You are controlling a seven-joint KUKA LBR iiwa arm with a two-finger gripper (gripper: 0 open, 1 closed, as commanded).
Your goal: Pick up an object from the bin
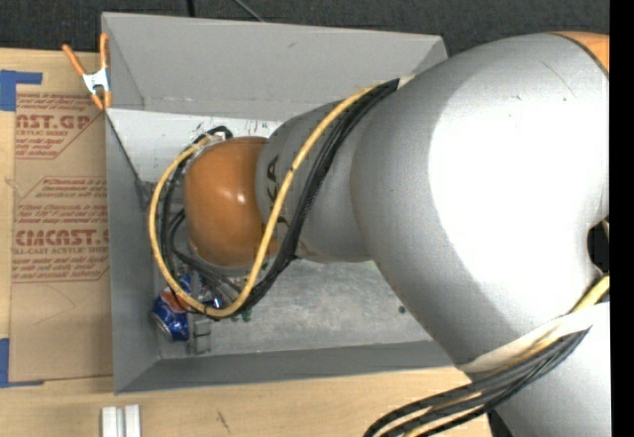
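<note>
Bin [267, 58] corner, small blue object [170, 319]

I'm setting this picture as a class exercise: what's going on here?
A grey robot arm reaches from the right down into the grey metal bin. Its orange-covered wrist, looped with cables, hangs low over the bin's lower left corner. Just below it, a small blue thing lies on the floor. Whether anything is gripped cannot be told.

arm [466, 187] over bin [277, 58], object [170, 318] in near-left corner
</note>
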